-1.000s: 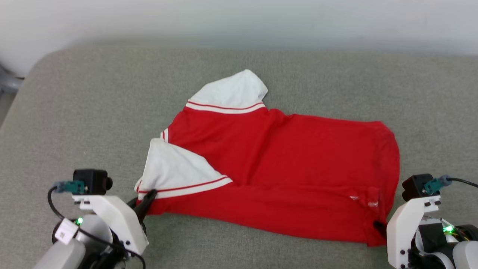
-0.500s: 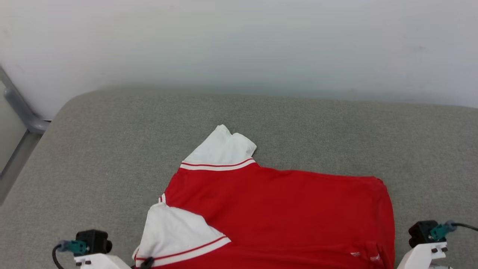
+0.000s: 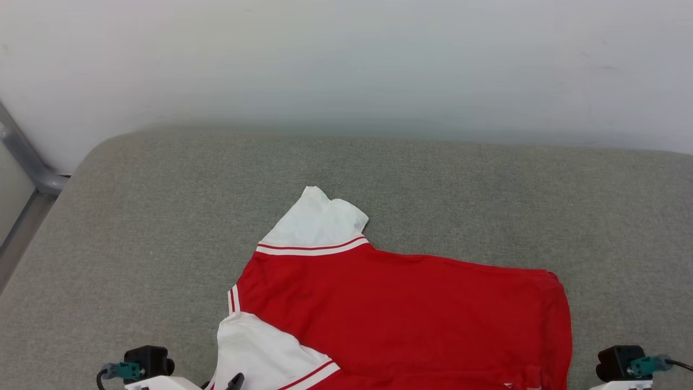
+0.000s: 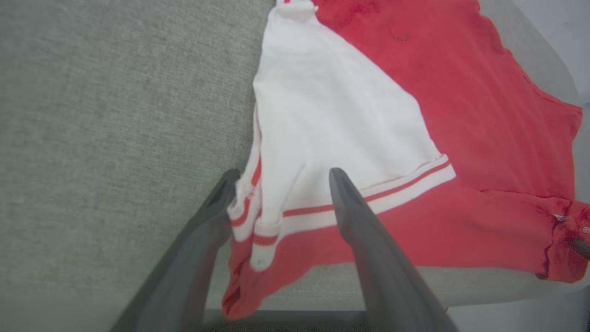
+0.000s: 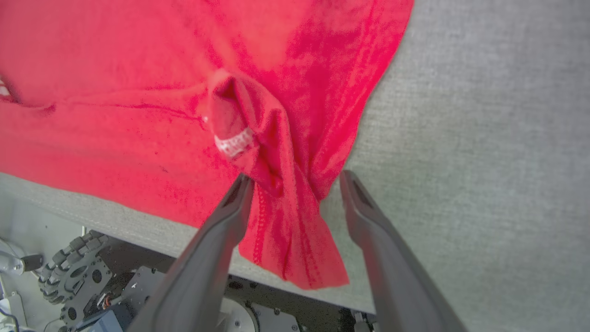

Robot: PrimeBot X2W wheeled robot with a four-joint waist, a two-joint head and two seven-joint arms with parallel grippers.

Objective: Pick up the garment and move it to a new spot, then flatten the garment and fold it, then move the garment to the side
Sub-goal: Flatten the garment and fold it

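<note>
- The garment (image 3: pixel 400 314): red body, white sleeves, red-and-white striped trim;
- the cushion (image 3: pixel 135 216): mottled grey-green weave;
- the wall (image 3: pixel 346 65): plain pale grey;
- left gripper (image 4: pixel 282 173) and right gripper (image 5: pixel 296 175): dark grey

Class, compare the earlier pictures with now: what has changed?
The left gripper opened and let go of the white sleeve; the right gripper let go of the red hem corner. The garment stayed spread on the grey cushion; the head camera tilted up.

No text, brand or number can be read - the garment (image 3: pixel 411 314) lies with its plain red side up. A small white tag (image 5: pixel 234 142) at its bunched hem carries faint reddish marks - too blurred in the right wrist view to make out.
</note>
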